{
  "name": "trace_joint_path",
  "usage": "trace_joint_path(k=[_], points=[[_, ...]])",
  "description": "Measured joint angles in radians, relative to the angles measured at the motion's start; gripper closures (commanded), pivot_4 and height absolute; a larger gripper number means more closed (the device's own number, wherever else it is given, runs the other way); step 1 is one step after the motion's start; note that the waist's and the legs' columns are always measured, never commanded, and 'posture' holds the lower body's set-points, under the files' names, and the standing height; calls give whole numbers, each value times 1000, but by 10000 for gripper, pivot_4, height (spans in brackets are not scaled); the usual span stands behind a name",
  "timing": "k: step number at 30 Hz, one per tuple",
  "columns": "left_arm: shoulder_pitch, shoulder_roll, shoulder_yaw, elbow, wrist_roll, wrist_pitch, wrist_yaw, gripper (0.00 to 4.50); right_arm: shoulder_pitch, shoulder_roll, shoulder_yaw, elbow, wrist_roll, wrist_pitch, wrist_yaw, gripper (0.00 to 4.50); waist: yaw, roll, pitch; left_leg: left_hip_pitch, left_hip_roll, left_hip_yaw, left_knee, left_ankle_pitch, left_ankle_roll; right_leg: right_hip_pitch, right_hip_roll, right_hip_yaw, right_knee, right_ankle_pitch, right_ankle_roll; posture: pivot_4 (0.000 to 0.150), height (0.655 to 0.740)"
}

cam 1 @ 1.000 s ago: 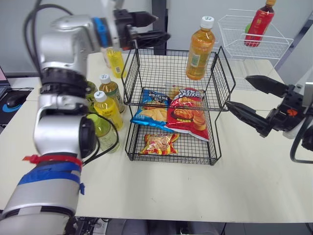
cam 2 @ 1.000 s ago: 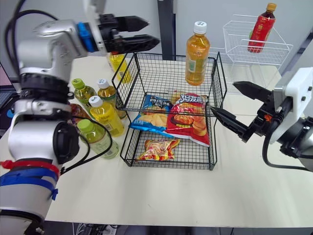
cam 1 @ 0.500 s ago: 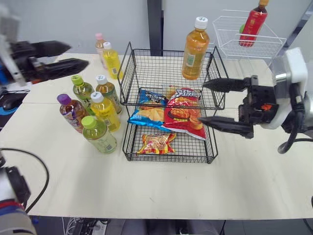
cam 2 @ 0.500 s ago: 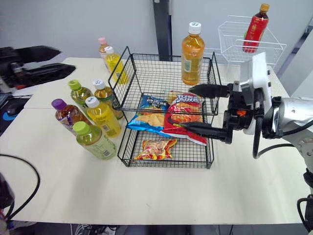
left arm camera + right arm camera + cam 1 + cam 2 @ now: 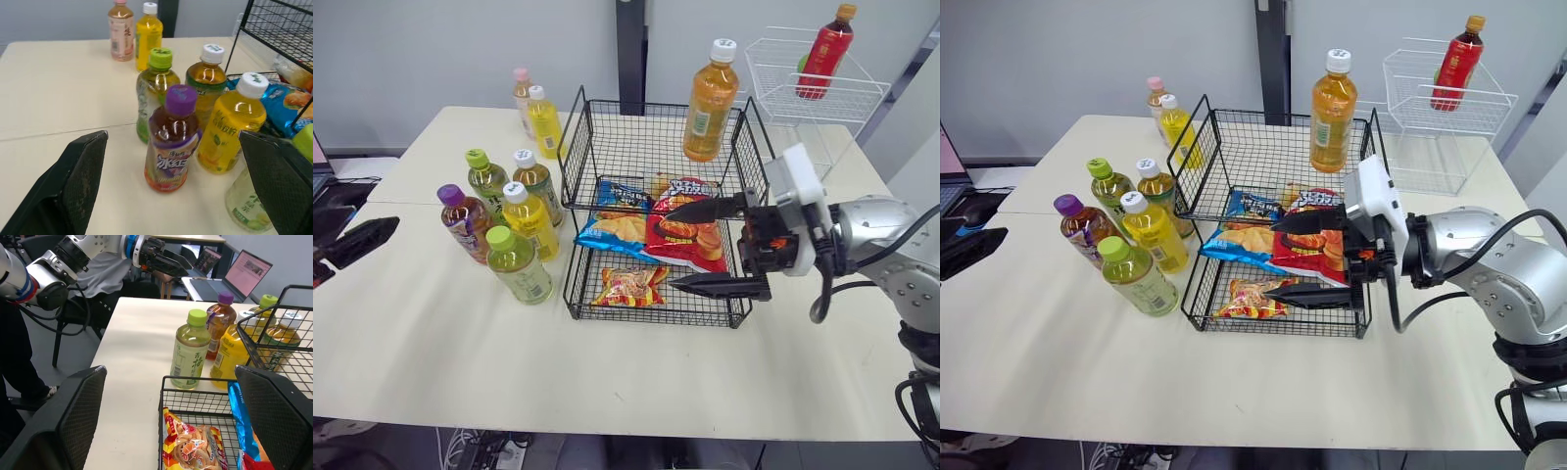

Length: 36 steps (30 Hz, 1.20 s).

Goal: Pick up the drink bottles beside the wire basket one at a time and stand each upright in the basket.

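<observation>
A black two-tier wire basket (image 5: 656, 147) stands mid-table, and one orange drink bottle (image 5: 710, 88) is upright at the back right of its top tier. Several bottles cluster to its left: purple-capped (image 5: 460, 220), pale green (image 5: 517, 264), yellow (image 5: 530, 220), amber (image 5: 536, 181) and green-capped (image 5: 486, 179). A yellow one (image 5: 544, 122) and a pink one (image 5: 522, 93) stand farther back. My right gripper (image 5: 670, 247) is open and empty at the basket's front right, fingers pointing left. My left gripper (image 5: 172, 136) is open and empty, low at the table's left edge, facing the purple-capped bottle (image 5: 172, 137).
Snack bags (image 5: 690, 230) lie on the basket's lower levels. At the back right, a white wire basket (image 5: 822, 93) holds a red bottle (image 5: 827, 49). A laptop (image 5: 950, 166) sits off the table's left side. Open tabletop runs along the front edge.
My left arm has pulled back from above the basket down to the table's left edge. My right gripper has swung left to the basket's front right, still open.
</observation>
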Motion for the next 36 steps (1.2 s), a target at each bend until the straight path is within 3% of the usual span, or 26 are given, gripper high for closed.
trace_joint_path(k=[11, 18, 25, 29, 36], points=[[-114, -135, -170, 7, -3, -171, 233, 434, 22, 57, 3, -58, -18, 70, -118, 0, 9, -1, -1, 0, 0, 0, 0, 0, 0, 0, 0, 0, 0, 0, 0, 1500, 7400], [-209, -138, -316, 126, 39, -254, 307, 434, 56, 88, -37, -94, -12, 77, -191, 0, 10, -1, -1, 0, 0, 0, 0, 0, 0, 0, 0, 0, 0, 0, 0, 1500, 7400], [-293, -112, -430, 228, 56, -295, 284, 434, 66, 94, -59, -111, 2, 92, -230, 0, 9, -1, -1, 0, 0, 1, -1, 0, 0, 0, 0, 0, -1, 0, 0, 1500, 7400], [-314, -100, -463, 273, 64, -318, 271, 9456, 80, 94, -65, -124, 22, 97, -239, 0, 9, -1, -1, 0, 0, 1, -1, 0, 0, 0, 0, 0, -1, 0, 0, 1500, 7400], [-324, -87, -470, 288, 59, -338, 253, 30927, 91, 96, -88, -133, 26, 100, -270, 0, 10, -1, -1, 0, 0, 1, -1, 0, 0, 0, 0, 0, -1, 0, 0, 1500, 7400]])
